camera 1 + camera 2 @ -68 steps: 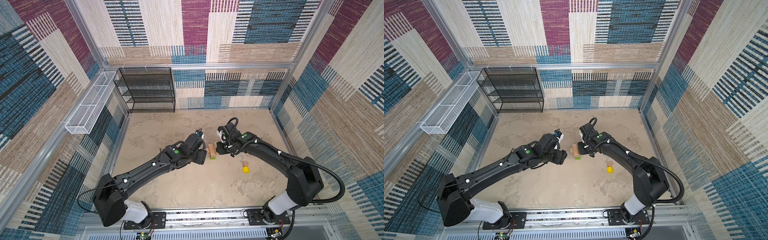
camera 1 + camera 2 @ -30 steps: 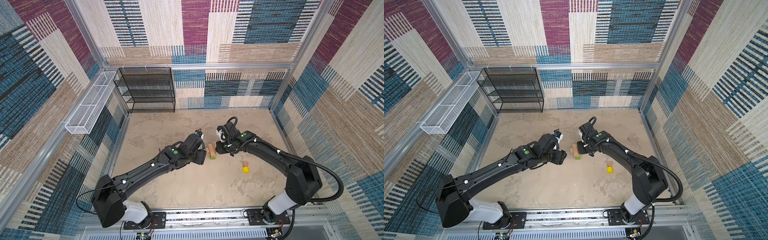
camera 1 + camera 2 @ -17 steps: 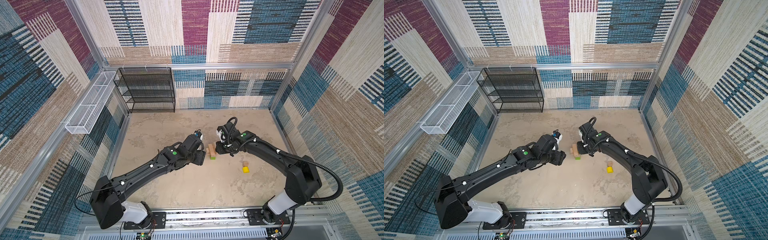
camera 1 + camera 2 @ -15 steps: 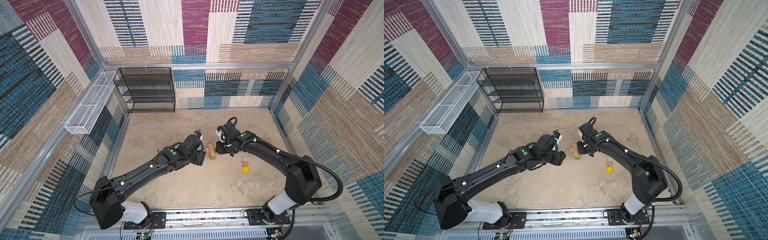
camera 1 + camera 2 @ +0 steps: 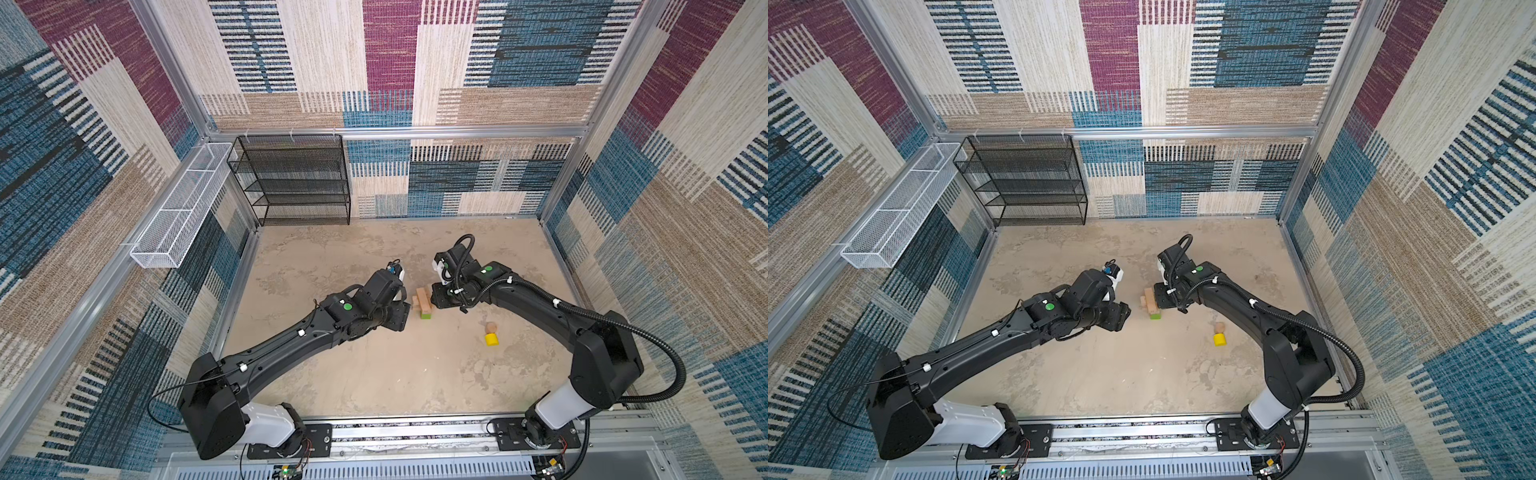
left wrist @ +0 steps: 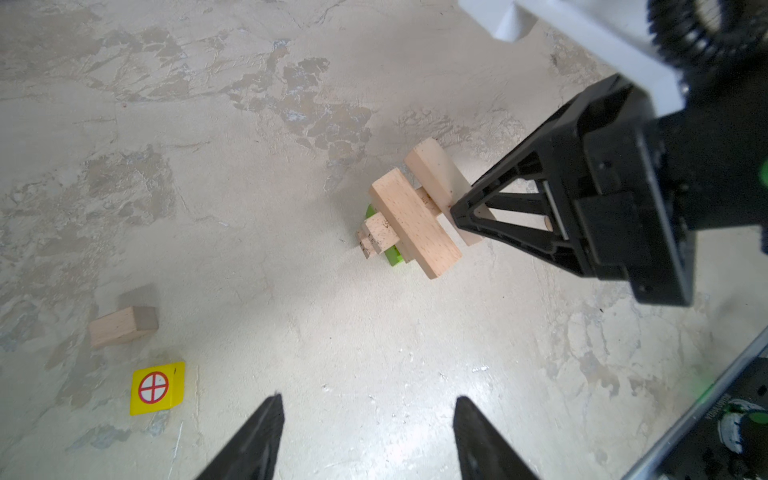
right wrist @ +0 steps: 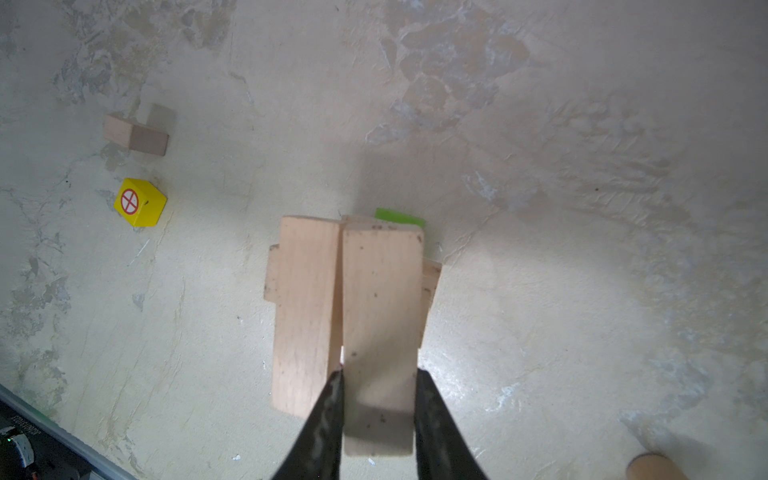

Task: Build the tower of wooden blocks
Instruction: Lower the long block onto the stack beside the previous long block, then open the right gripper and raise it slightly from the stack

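Observation:
The wood block tower [image 5: 423,302] [image 5: 1151,305] stands mid-floor: tan bricks laid crosswise over a green oblong block [image 6: 392,253] [image 7: 399,217]. My right gripper [image 7: 378,374] [image 5: 434,299] is shut on a tan brick [image 7: 380,332] at the tower's top, beside another tan brick [image 7: 305,311]. My left gripper [image 6: 368,405] [image 5: 405,318] hangs open and empty, just left of the tower. A small tan cube [image 6: 123,326] [image 7: 137,135] and a red-marked yellow cube [image 6: 157,387] [image 7: 140,202] lie on the floor. To the tower's right lie a yellow cylinder [image 5: 492,340] [image 5: 1220,340] and a tan round piece [image 5: 491,327] [image 7: 652,467].
A black wire shelf [image 5: 297,183] stands against the back wall at the left. A white wire basket [image 5: 178,208] hangs on the left wall. Patterned walls close in the floor on three sides, and the arms' base rail [image 5: 415,434] runs along the front.
Almost nothing has moved. My left gripper has drawn back a little from the tower. My right gripper stays at the tower's top with the brick in it.

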Robot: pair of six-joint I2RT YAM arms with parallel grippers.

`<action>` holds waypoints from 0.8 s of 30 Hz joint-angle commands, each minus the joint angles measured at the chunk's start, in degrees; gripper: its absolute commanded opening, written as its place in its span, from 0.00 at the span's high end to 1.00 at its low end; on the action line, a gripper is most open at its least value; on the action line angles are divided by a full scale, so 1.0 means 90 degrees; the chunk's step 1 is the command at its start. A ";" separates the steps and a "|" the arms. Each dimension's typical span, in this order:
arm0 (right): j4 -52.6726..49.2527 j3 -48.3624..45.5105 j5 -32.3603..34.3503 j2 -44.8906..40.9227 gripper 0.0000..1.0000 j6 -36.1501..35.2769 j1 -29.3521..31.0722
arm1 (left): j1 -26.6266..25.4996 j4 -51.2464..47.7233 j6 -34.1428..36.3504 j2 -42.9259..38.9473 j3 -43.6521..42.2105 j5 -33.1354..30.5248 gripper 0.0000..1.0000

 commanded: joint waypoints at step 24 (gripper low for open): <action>-0.0078 0.0194 -0.0133 0.0186 0.67 0.0021 0.0004 | 0.0007 0.0037 0.0123 0.0006 0.0023 0.0041 0.30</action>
